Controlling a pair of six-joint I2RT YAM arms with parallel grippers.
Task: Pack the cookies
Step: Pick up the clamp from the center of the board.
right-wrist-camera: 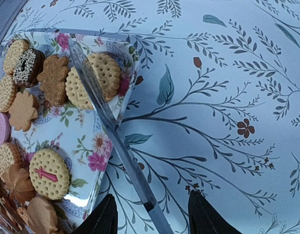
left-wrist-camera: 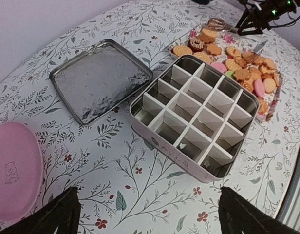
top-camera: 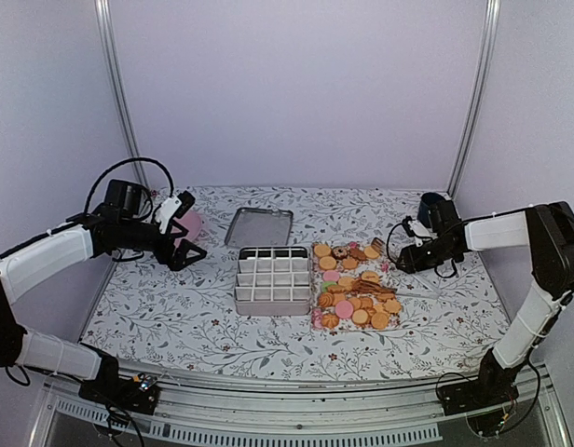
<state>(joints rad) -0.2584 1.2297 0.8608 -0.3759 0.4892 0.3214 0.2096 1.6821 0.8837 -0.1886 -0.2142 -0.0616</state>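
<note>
The cookies (top-camera: pixel 357 293) are small round biscuits, mostly golden with a few pink and dark ones. They lie piled on a clear tray with a floral print (right-wrist-camera: pixel 86 146), to the right of the divided tin (top-camera: pixel 273 279). Its compartments (left-wrist-camera: pixel 198 117) hold nothing. My right gripper (right-wrist-camera: pixel 152 214) hangs low at the tray's far right corner. Its fingers stand apart on either side of a thin clear plastic utensil (right-wrist-camera: pixel 116 141) and touch neither side. That utensil slants across the tray corner beside two golden cookies (right-wrist-camera: pixel 94 78). My left gripper (left-wrist-camera: pixel 150 219) is wide open over bare cloth, near left of the tin.
The tin's flat metal lid (left-wrist-camera: pixel 99 78) lies behind the tin to its left. A pink dish (left-wrist-camera: pixel 13 170) sits at the far left beside my left gripper. A flowered cloth covers the table, and pale walls close in the back and sides.
</note>
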